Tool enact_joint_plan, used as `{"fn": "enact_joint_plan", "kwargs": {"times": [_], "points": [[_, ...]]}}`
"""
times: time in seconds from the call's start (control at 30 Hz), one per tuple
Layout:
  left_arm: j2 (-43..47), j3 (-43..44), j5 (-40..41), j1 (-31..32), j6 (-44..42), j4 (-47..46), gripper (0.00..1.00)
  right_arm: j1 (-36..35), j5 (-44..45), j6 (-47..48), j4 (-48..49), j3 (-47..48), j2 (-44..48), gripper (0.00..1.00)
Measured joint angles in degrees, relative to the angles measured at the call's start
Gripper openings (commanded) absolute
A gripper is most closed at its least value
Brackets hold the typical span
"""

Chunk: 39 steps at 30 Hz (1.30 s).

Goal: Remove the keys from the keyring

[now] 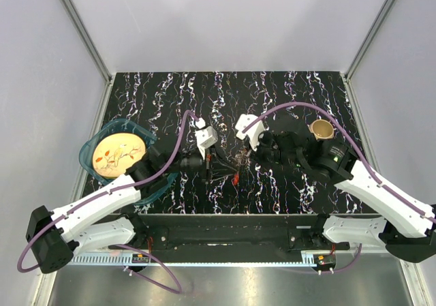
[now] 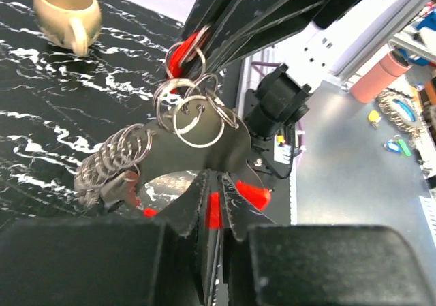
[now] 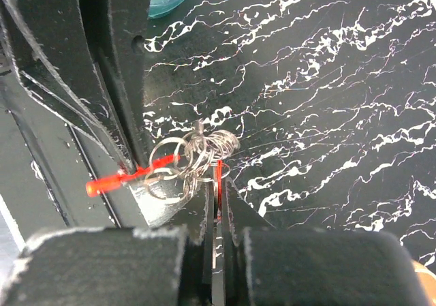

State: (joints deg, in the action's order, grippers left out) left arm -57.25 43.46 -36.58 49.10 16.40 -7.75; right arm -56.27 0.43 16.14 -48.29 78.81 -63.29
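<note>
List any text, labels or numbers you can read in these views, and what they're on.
No readable text in any view.
Orange stickers at the near edge: too small to read.
Plate: drawn pattern only, no words.
Mug and keyring: no marking shows.

Table [image 1: 293,95] black, white-veined; mug [image 1: 321,129] tan; keyring [image 2: 178,101] silver with grey, red.
</note>
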Motion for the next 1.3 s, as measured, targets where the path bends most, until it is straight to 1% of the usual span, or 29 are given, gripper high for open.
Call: {"fn": "enact_joint_plan", "kwargs": {"times": [0.03,0.07,0.13,0.17,0.3,0.43,0.57,0.73,0.93,1.17,1.3], "points": [[0.0,0.0,0.7,0.0,-0.3,0.6,0.3,0.0,0.0,-0.3,0.0,0.1,0.0,0.0],[0.1,0.0,1.2,0.0,-0.7,1.1,0.44,0.0,0.0,-0.7,0.0,0.3,0.0,0.0],[0.3,0.0,2.0,0.0,-1.1,1.8,0.53,0.0,0.0,-1.2,0.0,0.4,0.0,0.0],[0.4,0.0,2.5,0.0,-1.1,2.1,0.6,0.0,0.0,-1.6,0.0,0.4,0.0,0.0],[2.5,-0.7,2.6,0.0,-1.1,1.1,0.77,0.0,0.0,-2.9,0.7,0.2,0.4,0.0],[6.2,-2.7,3.2,0.0,-1.7,0.0,0.79,0.0,0.1,-4.6,1.1,0.3,1.0,0.0],[7.4,-2.6,4.6,0.1,-2.0,0.2,0.79,0.0,0.3,-6.5,1.2,0.3,0.7,0.0],[6.0,-2.1,7.5,0.7,-1.9,0.6,0.79,0.0,0.6,-8.7,1.7,0.3,-0.5,0.0],[4.1,-0.3,11.4,1.0,-5.6,4.3,0.79,0.0,0.1,-10.2,2.3,0.3,-0.6,0.0],[3.9,0.6,12.8,1.0,-10.3,7.2,0.79,0.0,-3.9,-10.0,5.5,-3.2,3.5,0.0],[3.0,1.5,13.0,1.0,-12.2,9.9,0.77,0.0,-6.6,-9.0,5.6,-4.3,5.1,0.0]]}}
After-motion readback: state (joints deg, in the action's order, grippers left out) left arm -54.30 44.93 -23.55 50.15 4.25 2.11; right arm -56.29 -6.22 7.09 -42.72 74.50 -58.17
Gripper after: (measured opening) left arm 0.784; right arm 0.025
